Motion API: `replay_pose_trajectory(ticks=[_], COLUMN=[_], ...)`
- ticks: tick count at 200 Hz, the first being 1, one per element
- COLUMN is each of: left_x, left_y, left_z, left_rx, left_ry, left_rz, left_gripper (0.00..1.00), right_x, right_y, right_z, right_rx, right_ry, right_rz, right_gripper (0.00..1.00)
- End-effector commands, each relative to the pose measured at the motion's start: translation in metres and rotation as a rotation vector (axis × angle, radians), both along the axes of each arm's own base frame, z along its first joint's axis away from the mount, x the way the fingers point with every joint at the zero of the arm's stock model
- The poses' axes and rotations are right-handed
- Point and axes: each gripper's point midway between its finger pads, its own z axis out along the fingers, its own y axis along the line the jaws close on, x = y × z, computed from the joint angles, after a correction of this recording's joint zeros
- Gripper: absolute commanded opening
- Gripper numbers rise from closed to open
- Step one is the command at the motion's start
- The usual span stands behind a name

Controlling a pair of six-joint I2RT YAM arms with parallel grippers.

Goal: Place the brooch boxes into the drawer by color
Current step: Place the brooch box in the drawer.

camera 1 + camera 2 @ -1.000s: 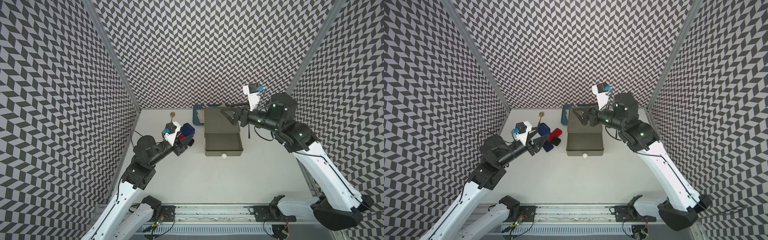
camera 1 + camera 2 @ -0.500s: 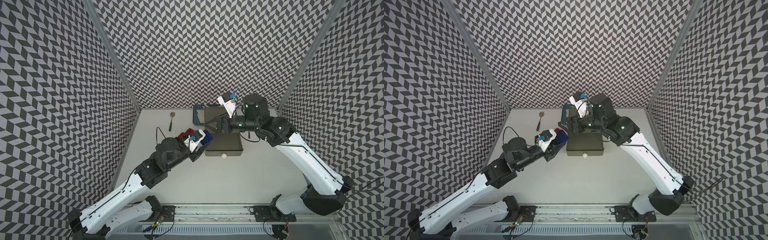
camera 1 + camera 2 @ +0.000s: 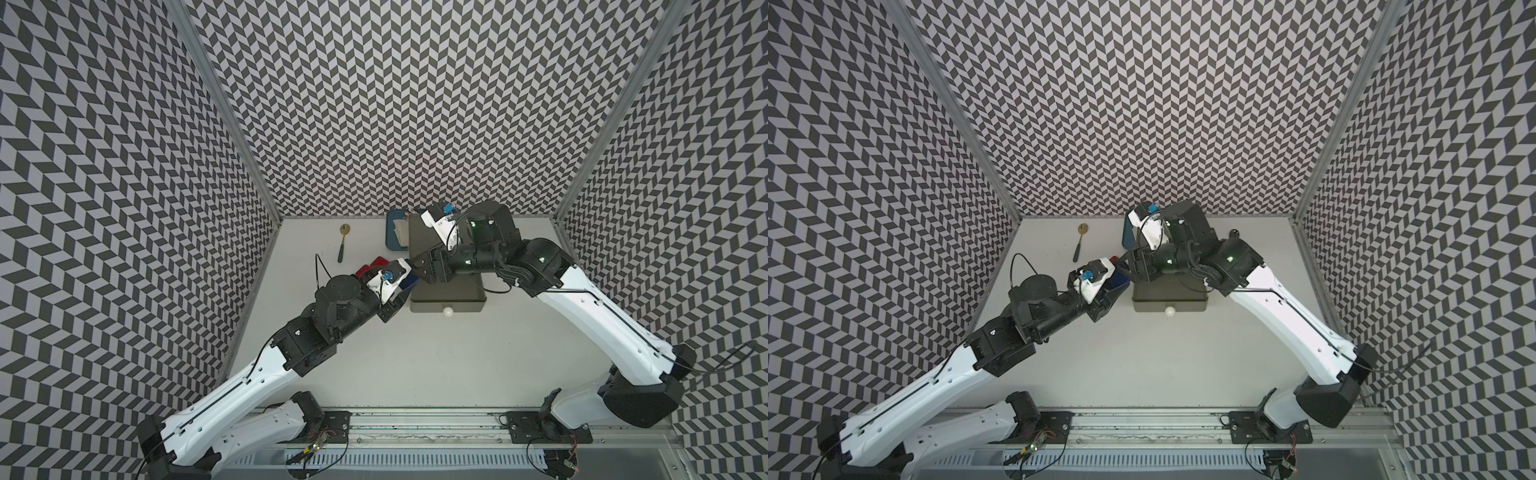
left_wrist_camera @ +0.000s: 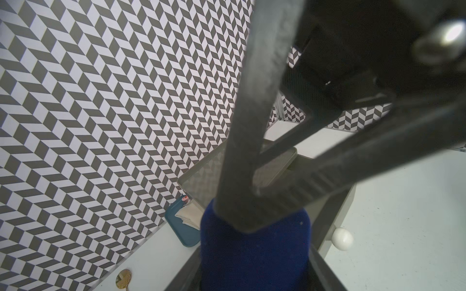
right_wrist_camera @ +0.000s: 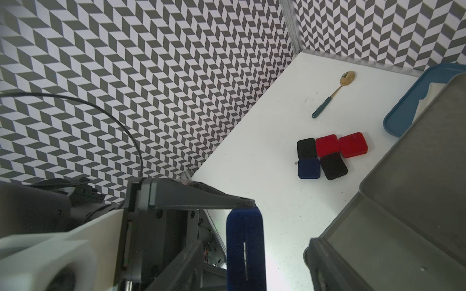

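L: my left fingers [image 5: 201, 200] clamp dark blue brooch box [image 5: 244, 248] | R: my right fingers [image 4: 242, 163] spread open at it | beside grey drawer [image 3: 446, 297]

The dark blue box [image 4: 254, 252] is showing a velvety, matt nap. The red boxes [image 5: 327, 145], black boxes [image 5: 334, 166] and second blue box [image 5: 309, 168] are looking equally flocked. The drawer [image 5: 416, 163] is appearing as matt grey plastic, and its knob [image 4: 342, 238] is gleaming smooth white. The spoon [image 5: 348, 77] is shining as polished gold metal with a glossy green handle. The tray [image 5: 403, 108] is looking like smooth blue plastic. The table [image 5: 264, 151] is showing matt white, faintly scuffed.
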Motion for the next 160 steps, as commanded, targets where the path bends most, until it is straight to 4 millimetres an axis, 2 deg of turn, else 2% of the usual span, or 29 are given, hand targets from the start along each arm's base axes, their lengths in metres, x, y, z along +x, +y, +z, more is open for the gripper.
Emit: replay_pose_trajectory(ticks=[1, 22, 37, 57, 70, 76, 82, 89, 93, 96, 121, 142, 160], left_x=[-0.002, -0.001, -0.001, -0.002, -0.001, 0.001, 0.002, 0.004, 0.005, 0.006, 0.015, 0.021, 0.034], left_y=[0.002, 0.003, 0.003, 0.003, 0.004, 0.005, 0.005, 0.007, 0.007, 0.008, 0.020, 0.039, 0.061], left_z=[0.021, 0.019, 0.020, 0.022, 0.022, 0.021, 0.020, 0.019, 0.018, 0.018, 0.014, 0.025, 0.032], left_rx=[-0.022, -0.013, -0.011, -0.014, -0.012, -0.008, -0.006, -0.006, -0.007, -0.007, -0.009, -0.039, -0.102], left_ry=[-0.034, -0.030, -0.033, -0.037, -0.036, -0.033, -0.032, -0.031, -0.029, -0.029, -0.032, -0.053, -0.033], left_rz=[0.004, 0.009, 0.012, 0.009, 0.014, 0.024, 0.033, 0.048, 0.055, 0.062, 0.148, 0.227, 0.291], left_gripper=[0.45, 0.45, 0.45, 0.45, 0.45, 0.50, 0.60, 0.78, 0.95, 0.99, 1.00, 1.00, 1.00], right_x=[-0.002, -0.003, -0.005, -0.004, -0.002, -0.001, 0.000, 0.001, 0.002, 0.004, 0.025, 0.038, 0.040], right_y=[0.009, 0.012, 0.015, 0.016, 0.015, 0.014, 0.013, 0.012, 0.010, 0.008, -0.019, -0.044, -0.052], right_z=[-0.004, -0.008, -0.012, -0.017, -0.015, -0.013, -0.010, -0.007, -0.006, -0.005, -0.007, -0.028, -0.055], right_rx=[-0.002, -0.007, -0.012, -0.020, -0.015, -0.007, 0.002, 0.010, 0.012, 0.013, 0.034, 0.049, 0.029], right_ry=[-0.010, -0.002, 0.007, 0.017, 0.017, 0.014, 0.009, 0.002, -0.002, -0.006, 0.003, 0.036, 0.076], right_rz=[0.024, 0.034, 0.045, 0.042, 0.023, 0.015, 0.006, -0.006, -0.018, -0.026, -0.139, -0.208, -0.231], right_gripper=[0.67, 0.64, 0.58, 0.43, 0.28, 0.23, 0.21, 0.20, 0.20, 0.20, 0.16, 0.16, 0.16])
